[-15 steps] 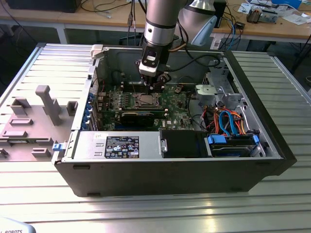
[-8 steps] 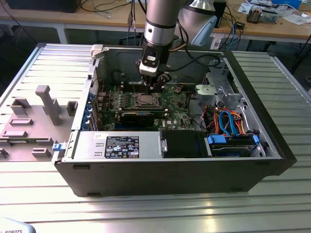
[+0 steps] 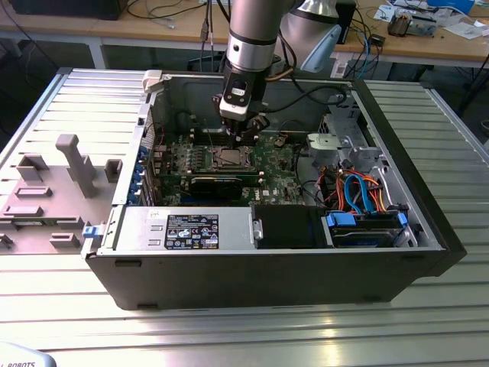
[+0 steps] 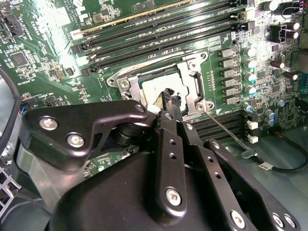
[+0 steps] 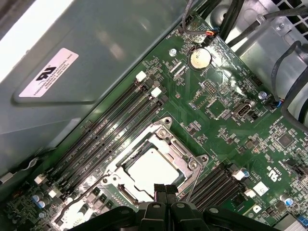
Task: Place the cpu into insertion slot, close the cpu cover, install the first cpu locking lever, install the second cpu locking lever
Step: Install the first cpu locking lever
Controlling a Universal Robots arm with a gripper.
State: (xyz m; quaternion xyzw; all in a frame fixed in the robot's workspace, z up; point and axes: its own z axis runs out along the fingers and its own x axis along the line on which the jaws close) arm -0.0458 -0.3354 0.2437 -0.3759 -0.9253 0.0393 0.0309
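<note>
The cpu (image 5: 151, 168) (seated, apparently) lies just beneath the jaws.

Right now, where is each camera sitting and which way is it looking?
Exterior view: off the arm, high beside the open computer case, looking down into it; the arm reaches in from above.
First wrist view: on the arm, looking down past the gripper at the cpu framed by the cpu cover.
Second wrist view: on the arm, looking over the gripper's black body at the same cpu.
Shared: both wrist views show gripper, cpu and cpu cover.
</note>
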